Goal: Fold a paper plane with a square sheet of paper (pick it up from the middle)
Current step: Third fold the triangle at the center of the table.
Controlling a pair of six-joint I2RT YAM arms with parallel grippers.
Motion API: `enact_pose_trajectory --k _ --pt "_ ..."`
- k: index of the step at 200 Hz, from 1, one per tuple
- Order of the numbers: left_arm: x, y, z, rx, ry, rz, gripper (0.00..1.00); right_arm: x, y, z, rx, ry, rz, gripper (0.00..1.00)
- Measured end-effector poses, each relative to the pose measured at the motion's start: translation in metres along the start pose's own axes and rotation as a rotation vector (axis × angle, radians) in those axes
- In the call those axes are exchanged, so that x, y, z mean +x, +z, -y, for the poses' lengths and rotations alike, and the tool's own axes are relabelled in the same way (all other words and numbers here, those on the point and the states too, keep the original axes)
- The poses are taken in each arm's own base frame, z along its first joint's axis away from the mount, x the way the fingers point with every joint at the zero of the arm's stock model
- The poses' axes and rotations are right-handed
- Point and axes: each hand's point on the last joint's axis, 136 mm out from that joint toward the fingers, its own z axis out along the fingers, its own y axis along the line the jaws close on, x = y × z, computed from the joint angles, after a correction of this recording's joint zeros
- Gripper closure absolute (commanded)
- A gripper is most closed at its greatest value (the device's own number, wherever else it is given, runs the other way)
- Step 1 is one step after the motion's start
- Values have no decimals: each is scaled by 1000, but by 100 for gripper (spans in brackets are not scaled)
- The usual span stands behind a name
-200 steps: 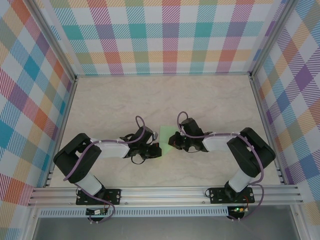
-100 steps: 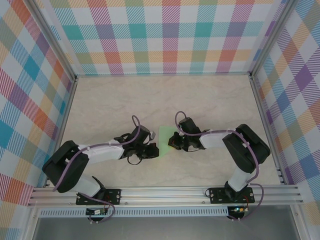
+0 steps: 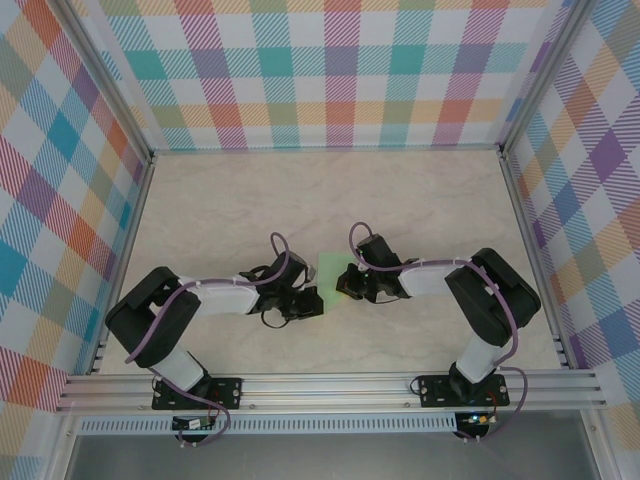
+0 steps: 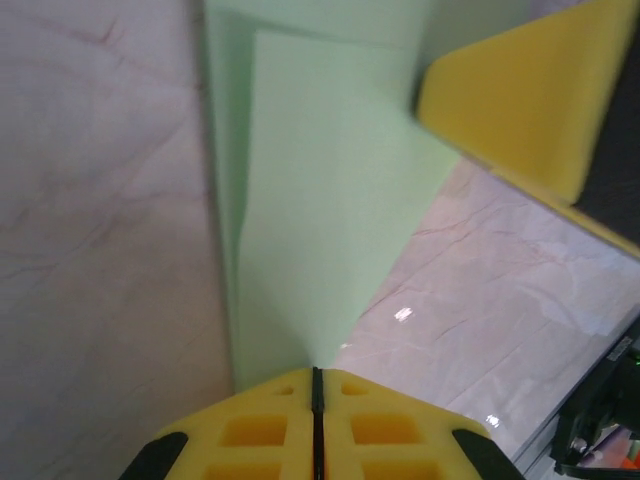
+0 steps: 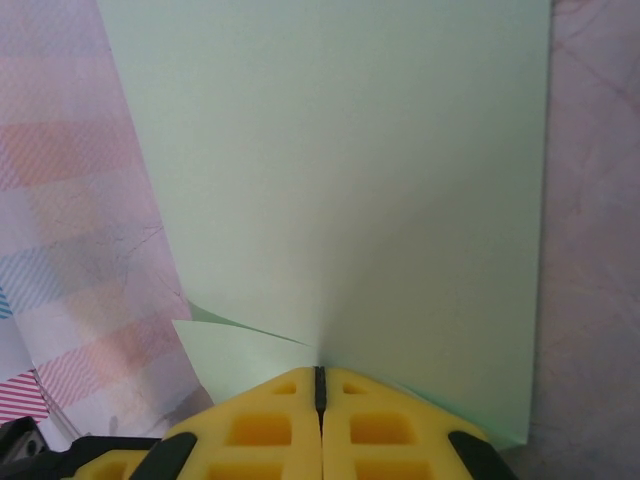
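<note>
Paper (image 3: 331,270) sits at the middle of the table (image 3: 420,200), strung between the two grippers; we cannot tell if it hangs clear of the surface or drags on it. It is partly folded: the left wrist view shows one layer lying over another (image 4: 310,220), and the right wrist view shows a small flap under the main face (image 5: 340,180). Left gripper (image 3: 308,297) is clenched on the paper's near edge, the sheet running straight into the seam between its pads (image 4: 316,376). Right gripper (image 5: 320,376) is likewise pinched onto the opposite edge. Risks as we judge them: both holds are at the very margin, so any pull apart could tear the thin sheet or slip it out of one pinch. Uneven travel of the two sides would skew the crease, and the loose layers could slide out of register. Count: one sheet, two visible layers, one flap, two grippers.
</note>
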Motion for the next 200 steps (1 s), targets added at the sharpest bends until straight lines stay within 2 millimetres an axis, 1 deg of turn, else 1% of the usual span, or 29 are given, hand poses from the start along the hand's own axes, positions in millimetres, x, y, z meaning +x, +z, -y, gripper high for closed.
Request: enact_pose_trajectory --k 23,58,69,78,106,118,137,151,164,185,200 --pt "10 -5 -7 17 6 9 91 0 0 0 3 -1 -1 93" --pt "36 -25 -25 -4 -3 0 89 1 -2 2 15 -3 2 92" --pt "39 -33 -27 -14 0 12 88 1 -2 3 20 -3 3 91" --pt "38 -39 -24 -12 8 29 87 1 -3 3 21 -6 2 88" --pt "26 -53 -8 7 33 76 85 2 -6 2 25 -15 0 81" --pt "16 -56 3 11 45 92 85 2 -11 1 35 -16 5 77" --pt "-4 -55 23 18 71 111 85 -2 -26 -4 43 -23 44 71" --pt "-18 -50 36 22 87 115 85 -6 -39 -9 43 -26 80 67" --pt "-28 -43 43 16 97 110 85 -11 -50 -12 39 -24 114 64" --pt "-39 -28 44 -8 97 90 85 -21 -63 -9 31 -1 154 59" --pt "-42 -17 39 -31 94 70 86 -22 -65 0 45 21 158 58"
